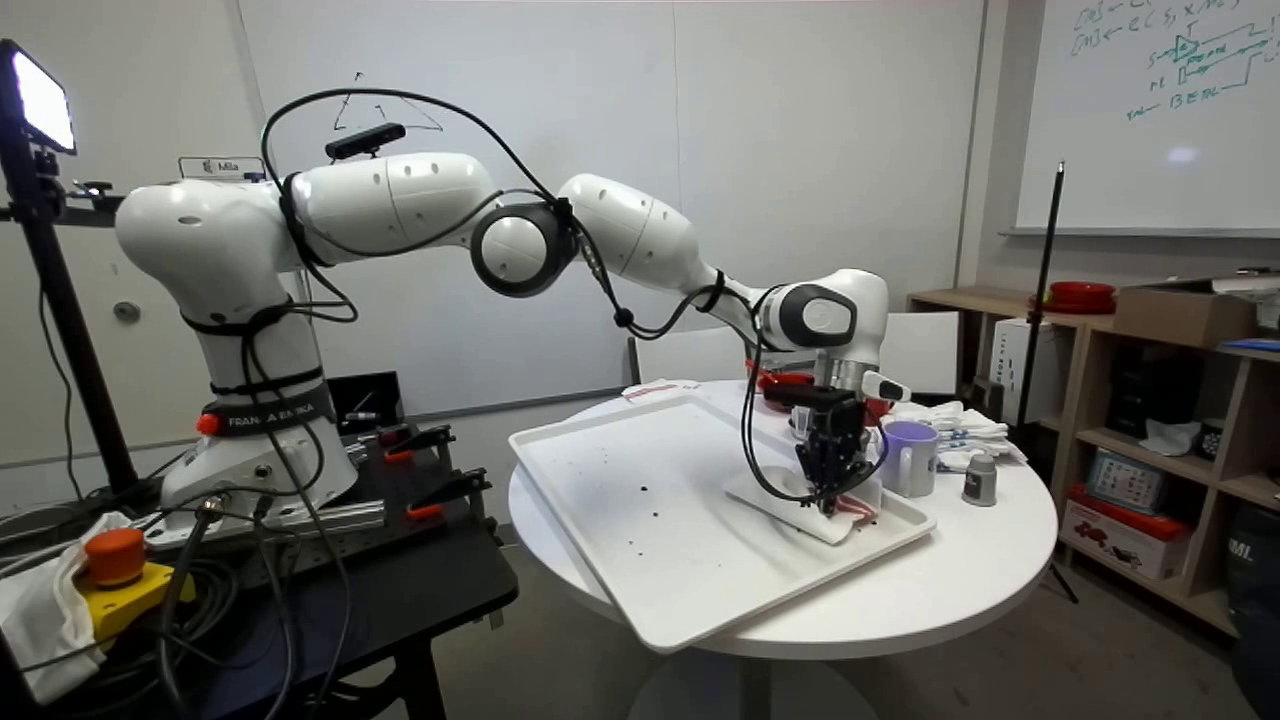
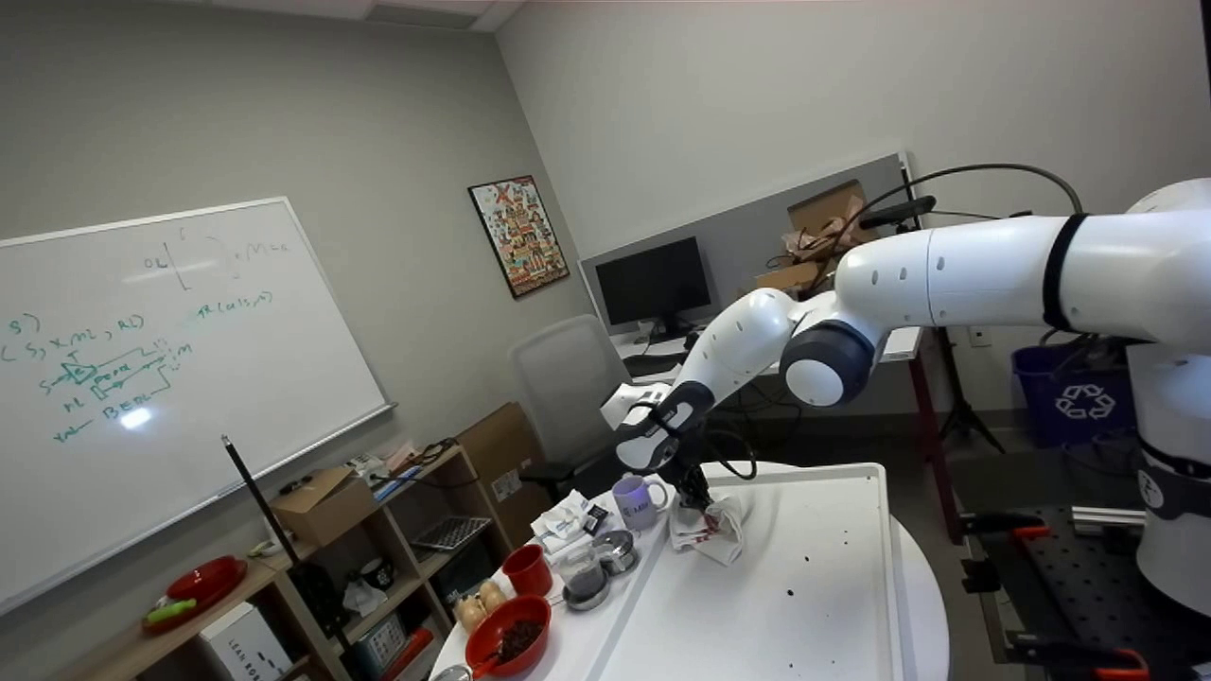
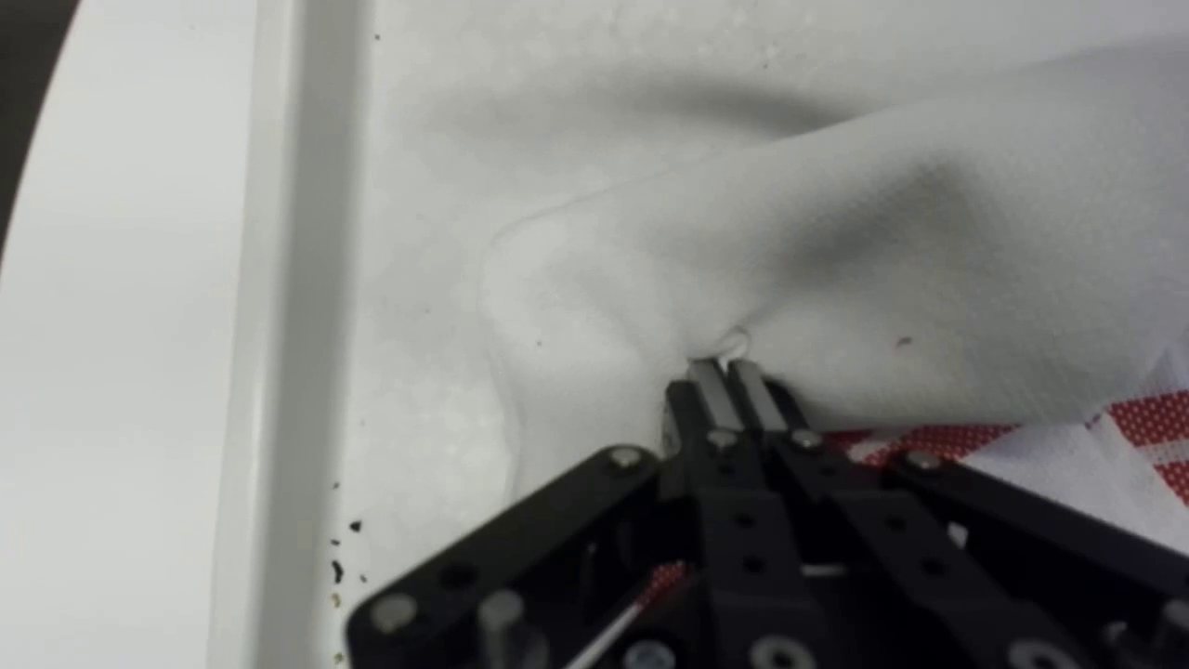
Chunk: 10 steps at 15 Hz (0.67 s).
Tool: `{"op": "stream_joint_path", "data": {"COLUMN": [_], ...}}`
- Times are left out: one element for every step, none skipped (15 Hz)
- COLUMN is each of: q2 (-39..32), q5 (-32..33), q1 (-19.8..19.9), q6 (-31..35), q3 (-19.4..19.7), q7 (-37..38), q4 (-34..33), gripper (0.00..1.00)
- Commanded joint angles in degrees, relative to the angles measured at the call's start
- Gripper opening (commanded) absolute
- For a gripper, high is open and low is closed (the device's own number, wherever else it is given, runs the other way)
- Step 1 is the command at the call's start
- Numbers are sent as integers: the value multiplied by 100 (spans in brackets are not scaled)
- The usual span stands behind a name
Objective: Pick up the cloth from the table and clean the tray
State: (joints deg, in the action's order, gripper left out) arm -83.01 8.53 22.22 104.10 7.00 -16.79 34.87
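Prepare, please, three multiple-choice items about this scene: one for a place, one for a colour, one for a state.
1. Where does the red-and-white cloth lie?
A) On the floor
B) On the tray
C) On a shelf

2. What colour is the handled mug next to the tray?
A) Purple
B) Green
C) Black

3. How is the gripper?
A) Wide open
B) Shut, holding nothing
C) Shut on the cloth

1 B: both exterior views show it there.
2 A: an exterior view shows its purple side.
3 C: the wrist view shows its jaws close together on a fold of the cloth.
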Motion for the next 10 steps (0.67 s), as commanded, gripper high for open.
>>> {"op": "stream_joint_path", "data": {"q2": [189, 262, 340, 430, 526, 638, 762, 898, 1020, 1135], "q5": [50, 64, 83, 91, 95, 95, 91, 83, 73, 60], "q1": [-197, -235, -273, -307, -338, -367, -394, -418, -435, -442], "q6": [424, 463, 523, 592, 667, 753, 847, 953, 1045, 1148], "q3": [-72, -74, -72, -70, -68, -67, -69, -69, -69, -75], "q7": [24, 60, 83, 115, 152, 195, 225, 269, 315, 356], "q4": [741, 882, 1037, 1210, 1399, 1612, 1847, 2098, 2327, 2543], "gripper": [1, 1, 1, 1, 1, 1, 1, 1, 1, 1]}}
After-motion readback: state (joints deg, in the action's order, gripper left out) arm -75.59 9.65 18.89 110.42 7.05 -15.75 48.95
